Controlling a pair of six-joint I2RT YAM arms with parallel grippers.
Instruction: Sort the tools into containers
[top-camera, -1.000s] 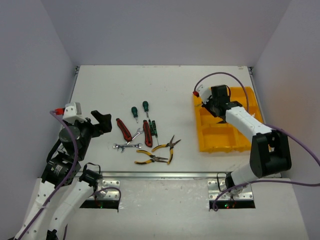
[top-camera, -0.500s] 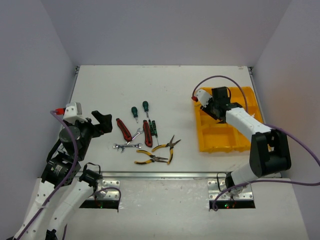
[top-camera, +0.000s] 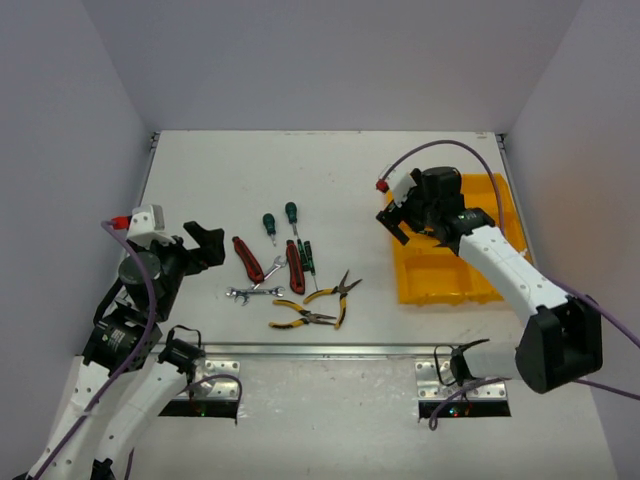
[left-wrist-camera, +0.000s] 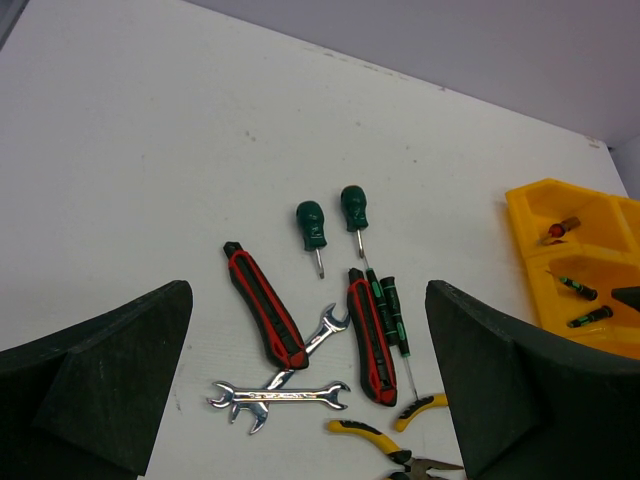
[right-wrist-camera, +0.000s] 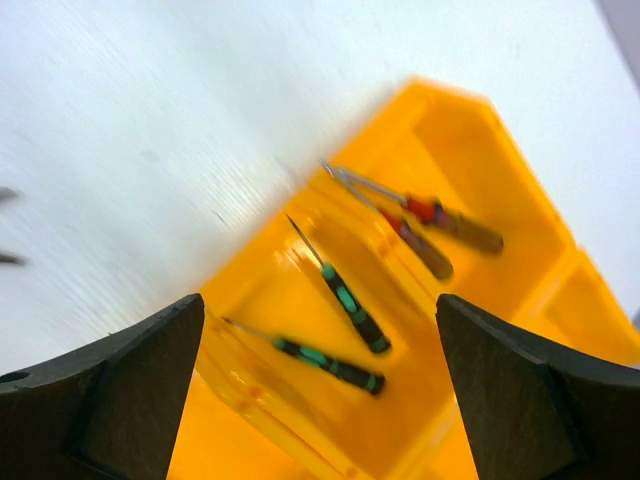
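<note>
From above, we see the right gripper (top-camera: 398, 212) has sprung wide and risen over the left edge of the yellow tray (top-camera: 440, 278), holding nothing: one more tool delivered, the loose tools (top-camera: 290, 270) waiting mid-table. The left wrist view has the left gripper (left-wrist-camera: 308, 300) spread, empty, aimed at them. The right wrist view shows two green screwdrivers (right-wrist-camera: 345, 300) lying in one compartment.
</note>
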